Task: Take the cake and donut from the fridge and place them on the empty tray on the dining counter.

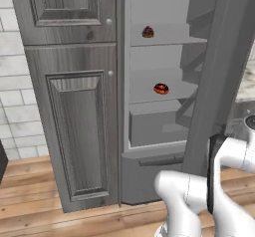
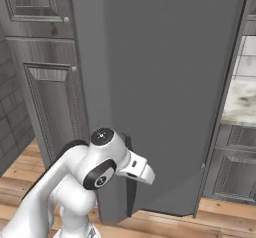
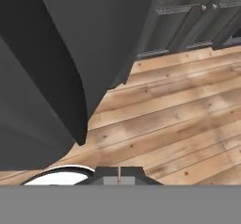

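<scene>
The fridge (image 1: 159,7) stands open, its grey door (image 1: 224,57) swung out to the right. The cake (image 1: 148,32), tiny, dark brown with a reddish top, sits on the upper shelf. The donut (image 1: 161,88), a ring with dark and orange-red glaze, lies on the shelf below, above the drawer. My gripper (image 3: 119,175) is shut with nothing between its tips and points down at the wooden floor outside the door (image 3: 70,53). In the right base view my hand hovers low by the door's dark handle (image 2: 131,197). The empty tray and the dining counter are out of view.
A tall grey wood-panelled cabinet (image 1: 74,106) stands left of the fridge. Right of the open door (image 2: 160,82) is a pale stone countertop (image 2: 240,102) over grey cabinets (image 2: 235,172). Wooden floor (image 3: 179,124) spreads below, and the door blocks the straight line from my hand to the shelves.
</scene>
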You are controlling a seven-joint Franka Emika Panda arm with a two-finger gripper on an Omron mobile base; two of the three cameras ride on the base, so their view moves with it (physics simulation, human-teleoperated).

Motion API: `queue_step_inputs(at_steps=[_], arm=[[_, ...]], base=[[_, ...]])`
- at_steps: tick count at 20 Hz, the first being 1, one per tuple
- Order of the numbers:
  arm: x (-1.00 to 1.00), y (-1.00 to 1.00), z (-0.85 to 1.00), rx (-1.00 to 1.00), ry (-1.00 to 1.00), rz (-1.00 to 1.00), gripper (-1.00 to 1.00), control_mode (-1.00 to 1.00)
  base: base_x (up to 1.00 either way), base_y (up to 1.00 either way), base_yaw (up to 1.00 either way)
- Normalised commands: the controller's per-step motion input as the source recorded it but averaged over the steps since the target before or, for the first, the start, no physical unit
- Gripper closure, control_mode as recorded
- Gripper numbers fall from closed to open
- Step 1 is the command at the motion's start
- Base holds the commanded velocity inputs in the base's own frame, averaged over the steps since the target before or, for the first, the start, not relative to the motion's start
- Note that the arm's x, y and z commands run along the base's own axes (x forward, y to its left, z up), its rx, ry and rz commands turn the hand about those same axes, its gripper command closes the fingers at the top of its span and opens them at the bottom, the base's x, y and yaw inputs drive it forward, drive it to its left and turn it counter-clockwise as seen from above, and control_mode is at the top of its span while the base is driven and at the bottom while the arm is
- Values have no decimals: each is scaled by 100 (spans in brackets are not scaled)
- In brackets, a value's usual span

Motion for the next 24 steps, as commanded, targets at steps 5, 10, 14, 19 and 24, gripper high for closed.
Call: queue_step_inputs(at_steps=[5,10,14,19,24], arm=[[-100,-90,-11,5,20,-4,100,-100],[-100,-91,-8,5,12,-1,100,-100],[-100,-43,18,3,-24,0,100,-100],[-100,0,95,-7,-62,2,100,-100],[-91,10,100,-8,-57,1,100,-100]], base=[[0,0,0],[0,0,0],[0,0,0],[0,0,0],[0,0,0]])
